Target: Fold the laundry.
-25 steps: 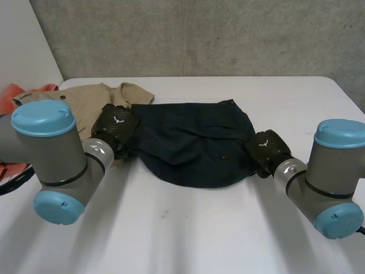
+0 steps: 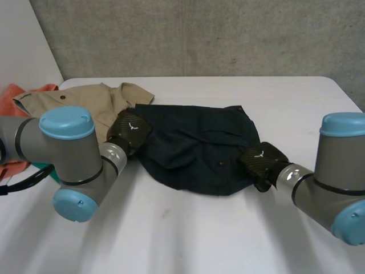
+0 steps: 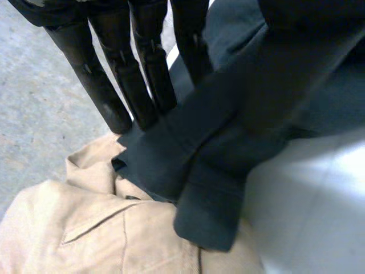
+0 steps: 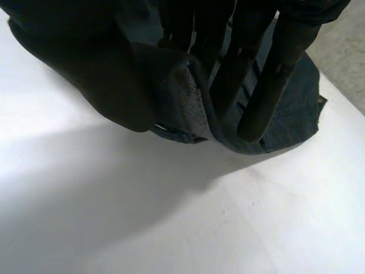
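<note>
A dark navy garment (image 2: 194,145) lies bunched across the middle of the white table (image 2: 188,228). My left hand (image 2: 130,130) is at its left edge. There its straight fingers (image 3: 142,74) pinch the navy cloth (image 3: 228,142) against the thumb, and a flap hangs over a tan shirt (image 3: 85,228). My right hand (image 2: 261,160) is at the garment's right edge, shut on the cloth. In the right wrist view its fingers (image 4: 268,85) clamp a folded hem of the navy garment (image 4: 114,80) just above the table.
The tan shirt (image 2: 97,100) lies at the back left, partly under the navy garment. An orange cloth (image 2: 12,94) sits at the table's far left edge. Bare white table (image 4: 171,217) stretches in front of the garment.
Both hands have come toward the front edge, the left one also to the right. The navy garment has moved with them and bunched narrower.
</note>
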You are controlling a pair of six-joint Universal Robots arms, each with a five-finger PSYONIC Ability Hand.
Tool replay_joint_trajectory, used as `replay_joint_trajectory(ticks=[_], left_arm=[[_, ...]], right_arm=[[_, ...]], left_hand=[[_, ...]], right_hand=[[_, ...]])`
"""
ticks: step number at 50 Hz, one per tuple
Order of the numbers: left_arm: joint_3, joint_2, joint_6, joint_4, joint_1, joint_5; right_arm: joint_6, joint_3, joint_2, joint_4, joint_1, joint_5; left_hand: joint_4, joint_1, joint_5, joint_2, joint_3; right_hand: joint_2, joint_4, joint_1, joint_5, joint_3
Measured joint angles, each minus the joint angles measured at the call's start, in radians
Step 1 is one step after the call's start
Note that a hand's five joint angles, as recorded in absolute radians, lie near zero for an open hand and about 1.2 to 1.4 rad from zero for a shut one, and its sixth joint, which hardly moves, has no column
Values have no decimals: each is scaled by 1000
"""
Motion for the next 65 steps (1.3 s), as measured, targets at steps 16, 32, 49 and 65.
replay_joint_trajectory(ticks=[16,32,49,65], left_arm=[[-156,273,87,-289,-74,47],[-82,316,24,-311,-70,-19],[33,256,-172,-264,-35,13],[88,175,-187,-236,-16,14]], right_arm=[[-252,51,-207,301,-148,-110],[229,-190,-75,184,-68,-26],[420,-355,280,6,59,243],[386,-250,-110,-126,94,172]], left_hand=[[-27,-75,-23,-38,-23],[-786,-827,-789,-791,-770],[-799,-827,-799,-802,-785],[-857,-899,-826,-864,-841]], right_hand=[[-708,-705,-654,-694,-699],[-804,-827,-758,-791,-818],[-250,-275,-250,-270,-265],[-5,-2,19,24,-6]])
